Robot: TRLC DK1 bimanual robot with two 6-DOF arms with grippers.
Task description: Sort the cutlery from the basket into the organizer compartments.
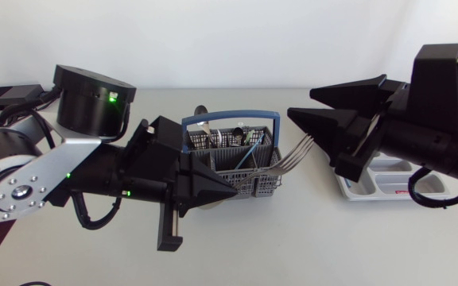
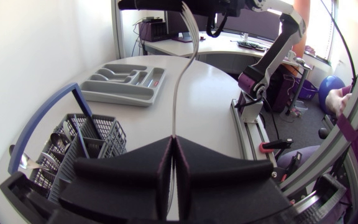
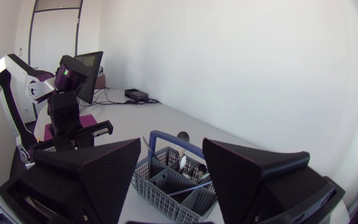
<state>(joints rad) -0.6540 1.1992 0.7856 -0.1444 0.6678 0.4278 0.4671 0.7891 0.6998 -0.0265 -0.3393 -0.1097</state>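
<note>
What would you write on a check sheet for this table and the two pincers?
surface: pale table.
job's things: grey basket with a blue handle, cutlery standing in it; fork held up beside it; organizer under the right arm, empty.
clutter: black box at the far corner by the left arm.
grippers: left pincer shut on the fork's handle; right pincer open, near the tines.
cables: black loops under the left arm.
surroundings: desk with monitors, a person nearby.
</note>
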